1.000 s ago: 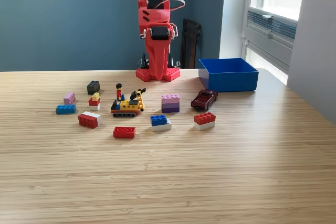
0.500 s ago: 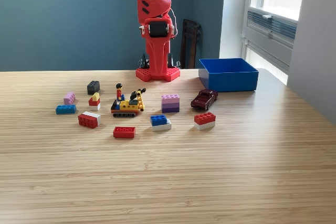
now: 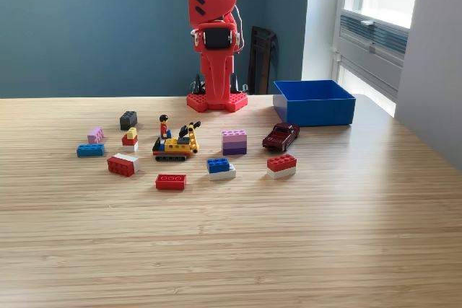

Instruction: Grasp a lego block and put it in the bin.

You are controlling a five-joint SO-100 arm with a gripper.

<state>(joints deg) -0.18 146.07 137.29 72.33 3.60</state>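
No readable text, label, brand, number or sign shows on anything in view.

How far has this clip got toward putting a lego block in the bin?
Nothing looks done: every visible block lies on the table, such as the red and white block and the blue and white block in front of the blue bin. The bin's floor cannot be seen. Nothing is in hand: the red arm stands folded at the far edge, its gripper not discernible. Reach, grasp, carry and drop all remain.
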